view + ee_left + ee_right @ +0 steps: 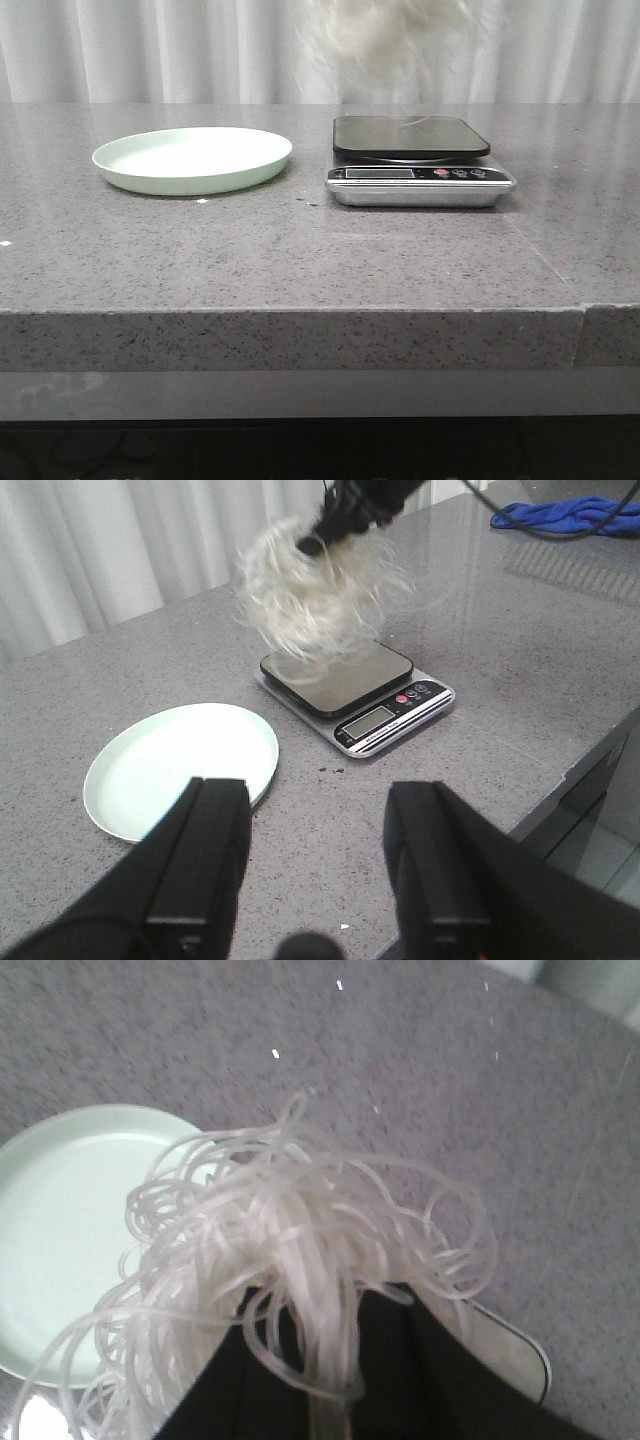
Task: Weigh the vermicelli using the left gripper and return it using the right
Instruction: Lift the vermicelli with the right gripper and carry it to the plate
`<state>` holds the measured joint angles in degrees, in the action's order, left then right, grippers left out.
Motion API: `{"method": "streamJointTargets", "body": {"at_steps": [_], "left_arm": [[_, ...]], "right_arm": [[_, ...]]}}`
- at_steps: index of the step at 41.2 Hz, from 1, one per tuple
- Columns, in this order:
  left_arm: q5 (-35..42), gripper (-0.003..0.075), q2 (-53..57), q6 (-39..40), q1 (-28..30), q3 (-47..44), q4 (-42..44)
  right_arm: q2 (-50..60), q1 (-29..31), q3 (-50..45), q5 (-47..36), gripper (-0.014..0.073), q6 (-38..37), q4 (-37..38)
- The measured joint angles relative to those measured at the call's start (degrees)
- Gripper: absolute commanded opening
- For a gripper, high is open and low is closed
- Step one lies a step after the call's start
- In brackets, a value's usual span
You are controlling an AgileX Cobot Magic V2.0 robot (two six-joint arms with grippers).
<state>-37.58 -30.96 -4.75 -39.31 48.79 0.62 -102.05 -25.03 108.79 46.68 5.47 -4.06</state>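
the vermicelli (pixel 318 605) is seen lifted in the air, clear of the scale (pixel 420 160), as a fluffy mass of thin translucent-white strands. in the left wrist view it is held at its upper part by the right gripper (pixel 345 515), whose dark fingers are closed on the bundle; the strands hang down above the far part of the black platform, with a gap between them and the platform. in the front view the vermicelli (pixel 385 45) appears only as a blurred pale mass against the curtain (pixel 150 50), at about twelve o'clock from the scale. in the right wrist view the strands (pixel 300 1250) are spread in loops directly in front of the camera, so the jaws themselves are partly hidden there.

the left gripper (pixel 320 850) is shown well above the table (pixel 300 260) with its two black fingers (pixel 205 855) spread wide apart and nothing between them.

the pale green plate (pixel 192 160) is placed on the grey speckled table at about nine o'clock from the scale, near it but not touching, and nothing is seen in it. the scale is set with its display and buttons toward the robot. a blue cloth (pixel 565 515) is seen lying on the table well apart from the scale, with a dark cable over it.
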Motion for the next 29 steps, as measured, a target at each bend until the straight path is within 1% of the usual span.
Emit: {"method": "streamJointTargets", "body": {"at_steps": [8,13,21,29], "left_arm": [[0.0,0.0386,0.0,0.0,0.0,0.0,0.0],[0.0,0.0386,0.0,0.0,0.0,0.0,0.0],[0.0,0.0386,0.0,0.0,0.0,0.0,0.0],[0.0,0.0386,0.0,0.0,0.0,0.0,0.0]], "right_arm": [[-1.33,-4.3,7.55,0.28,0.0159,0.0,-1.09],[-4.08,-6.77,10.75,-1.23,0.0159,0.0,-1.68],[-11.64,-10.24,14.88,-4.39,0.0159,0.0,-1.93],[-18.57,-11.03,17.08,-7.07,0.0159,0.0,-2.0]]}}
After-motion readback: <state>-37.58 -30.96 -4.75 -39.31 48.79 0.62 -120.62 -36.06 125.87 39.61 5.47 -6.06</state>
